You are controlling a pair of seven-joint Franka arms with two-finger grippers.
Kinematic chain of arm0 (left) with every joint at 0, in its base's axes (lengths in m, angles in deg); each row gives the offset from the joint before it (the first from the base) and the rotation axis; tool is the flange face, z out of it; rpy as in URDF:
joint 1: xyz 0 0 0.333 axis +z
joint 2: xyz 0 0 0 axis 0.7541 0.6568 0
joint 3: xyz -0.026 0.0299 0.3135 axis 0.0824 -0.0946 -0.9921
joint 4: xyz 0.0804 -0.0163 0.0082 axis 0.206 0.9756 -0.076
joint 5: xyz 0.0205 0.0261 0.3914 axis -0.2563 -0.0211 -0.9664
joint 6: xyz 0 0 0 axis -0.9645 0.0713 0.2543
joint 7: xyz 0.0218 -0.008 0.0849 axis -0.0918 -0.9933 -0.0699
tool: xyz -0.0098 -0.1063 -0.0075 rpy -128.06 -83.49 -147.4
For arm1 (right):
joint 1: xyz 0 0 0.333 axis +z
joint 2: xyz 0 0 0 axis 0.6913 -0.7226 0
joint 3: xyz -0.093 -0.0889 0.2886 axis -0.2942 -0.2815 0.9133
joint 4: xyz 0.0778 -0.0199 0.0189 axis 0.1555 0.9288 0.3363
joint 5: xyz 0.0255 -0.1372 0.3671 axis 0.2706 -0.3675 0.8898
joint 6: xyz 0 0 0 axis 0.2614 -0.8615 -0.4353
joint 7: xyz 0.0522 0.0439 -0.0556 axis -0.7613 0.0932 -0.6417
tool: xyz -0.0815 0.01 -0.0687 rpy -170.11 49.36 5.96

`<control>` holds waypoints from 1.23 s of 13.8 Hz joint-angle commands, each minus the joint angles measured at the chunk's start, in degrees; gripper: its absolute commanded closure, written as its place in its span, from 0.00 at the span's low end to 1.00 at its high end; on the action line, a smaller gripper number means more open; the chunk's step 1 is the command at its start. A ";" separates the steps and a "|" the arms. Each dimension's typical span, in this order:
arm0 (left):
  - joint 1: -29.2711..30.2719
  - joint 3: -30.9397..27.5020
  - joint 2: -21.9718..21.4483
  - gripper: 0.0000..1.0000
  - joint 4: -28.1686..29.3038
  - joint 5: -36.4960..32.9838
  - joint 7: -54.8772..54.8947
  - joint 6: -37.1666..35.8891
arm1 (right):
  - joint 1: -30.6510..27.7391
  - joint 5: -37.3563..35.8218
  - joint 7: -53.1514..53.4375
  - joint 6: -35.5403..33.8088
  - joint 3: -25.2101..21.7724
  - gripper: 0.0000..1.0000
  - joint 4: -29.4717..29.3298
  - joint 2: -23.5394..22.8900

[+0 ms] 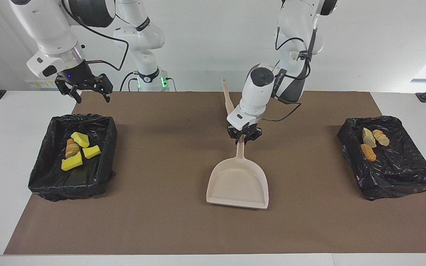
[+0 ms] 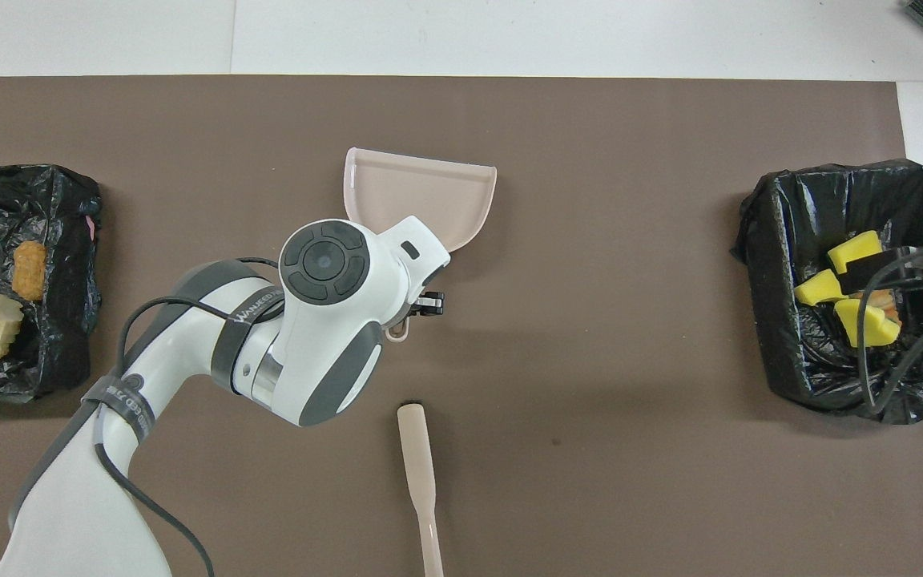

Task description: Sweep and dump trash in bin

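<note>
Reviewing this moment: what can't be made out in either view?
- Overhead view: the left hand's grip on the dustpan handle is hidden by the arm's own wrist.
- Overhead view: the brush runs off the bottom edge; in the facing view the left arm covers its bristles.
- Overhead view: the right hand and its cables cover part of the sponge pieces in the bin.

beige dustpan (image 1: 238, 181), yellow sponge pieces (image 1: 76, 150), brown mat (image 1: 168, 166)

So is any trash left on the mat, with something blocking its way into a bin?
No. The trash already lies in the two bins, none on the mat. The left gripper holds the empty dustpan; the right gripper waits open.
</note>
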 commanded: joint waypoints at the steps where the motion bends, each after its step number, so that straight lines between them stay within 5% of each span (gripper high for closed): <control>1: -1.54 -1.31 -2.17 1.00 4.04 3.11 -0.55 3.57 | -0.58 1.02 0.71 1.07 0.29 0.00 1.29 1.08; 5: -2.23 -1.31 -1.73 1.00 5.53 3.65 -2.93 5.16 | -0.58 1.02 0.71 1.07 0.29 0.00 1.29 1.08; 6: -2.33 -1.31 -1.73 0.84 5.62 3.65 -2.93 5.16 | -0.58 1.02 0.71 1.07 0.29 0.00 1.29 1.08; 7: -2.33 -1.31 -1.73 0.28 5.54 3.65 -2.93 5.16 | -0.58 1.02 0.71 1.07 0.29 0.00 1.29 1.08; 8: -2.33 -1.31 -1.65 0.08 5.28 3.65 -3.10 4.64 | -0.58 1.02 0.71 1.07 0.29 0.00 1.29 1.08; 9: -2.33 -1.31 -1.73 0.00 5.27 3.65 -4.15 4.46 | -0.58 1.02 0.71 1.07 0.29 0.00 1.29 1.08; 17: 4.07 -3.42 -5.94 0.00 2.11 1.99 -3.46 -5.54 | -0.58 1.02 0.71 1.07 0.29 0.00 1.29 1.08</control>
